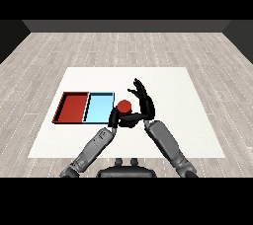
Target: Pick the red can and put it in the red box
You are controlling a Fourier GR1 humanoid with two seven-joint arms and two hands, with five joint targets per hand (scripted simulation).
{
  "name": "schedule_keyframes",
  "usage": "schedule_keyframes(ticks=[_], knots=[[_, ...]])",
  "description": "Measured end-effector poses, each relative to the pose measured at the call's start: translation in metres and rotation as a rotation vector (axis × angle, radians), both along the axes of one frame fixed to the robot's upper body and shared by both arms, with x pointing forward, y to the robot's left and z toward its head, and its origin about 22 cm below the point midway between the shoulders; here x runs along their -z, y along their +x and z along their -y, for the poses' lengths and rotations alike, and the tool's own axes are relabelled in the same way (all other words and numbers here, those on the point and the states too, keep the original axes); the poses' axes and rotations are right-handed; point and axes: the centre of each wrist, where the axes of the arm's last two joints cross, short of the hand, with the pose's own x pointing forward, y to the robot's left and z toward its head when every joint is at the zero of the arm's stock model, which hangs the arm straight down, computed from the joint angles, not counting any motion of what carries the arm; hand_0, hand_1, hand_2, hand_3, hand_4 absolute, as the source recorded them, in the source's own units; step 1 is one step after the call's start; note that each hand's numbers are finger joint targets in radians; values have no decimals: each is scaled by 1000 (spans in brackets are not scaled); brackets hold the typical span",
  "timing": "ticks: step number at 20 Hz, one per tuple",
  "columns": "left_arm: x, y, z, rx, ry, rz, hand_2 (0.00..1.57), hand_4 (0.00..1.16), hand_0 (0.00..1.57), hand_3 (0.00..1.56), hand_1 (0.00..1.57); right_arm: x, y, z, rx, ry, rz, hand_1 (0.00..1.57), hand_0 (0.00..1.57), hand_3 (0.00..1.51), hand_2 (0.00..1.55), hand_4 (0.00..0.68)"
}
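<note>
Two trays lie side by side on the white table (197, 120), the red tray (72, 107) at about nine o'clock from the red can (123, 105) and the light blue tray (98, 108) between them, its right edge just beside the can. The can stands upright near the middle of the table, close in front of the robot, and only its red top and a little of its side show clear of the fingers. The left hand (122, 118) wraps the can from its six o'clock side, fingers curled round the lower body; that low hold would leave the top free and keep the can upright for carrying. Whether the can is lifted or resting on the table I cannot tell, since the hand hides its base. The right hand (145, 101) stands at about three o'clock from the can, fingers straight and spread, holding nothing; it seems parked just beside the can, perhaps as a guard, though it may simply be idle. To my eye the grasp is made and the carry is left: leftward over the blue tray to the red one.
</note>
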Motion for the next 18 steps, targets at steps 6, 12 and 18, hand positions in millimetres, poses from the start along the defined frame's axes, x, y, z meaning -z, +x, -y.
schedule_keyframes(ticks=[6, 12, 18], knots=[[8, 5, -16, -46, 3, -23, 1558, 1124, 1571, 1465, 1571, -38, -8, 35, 78, 46, 92, 0, 0, 0, 0, 0], [2, 16, -53, -91, 27, 12, 1571, 1125, 1571, 1463, 1571, -32, -13, 81, 161, 78, 93, 0, 0, 0, 0, 0], [-23, 21, -92, -158, 90, 54, 1551, 1111, 1571, 1450, 1571, 0, -18, 126, 239, 74, 33, 0, 0, 0, 0, 0]])
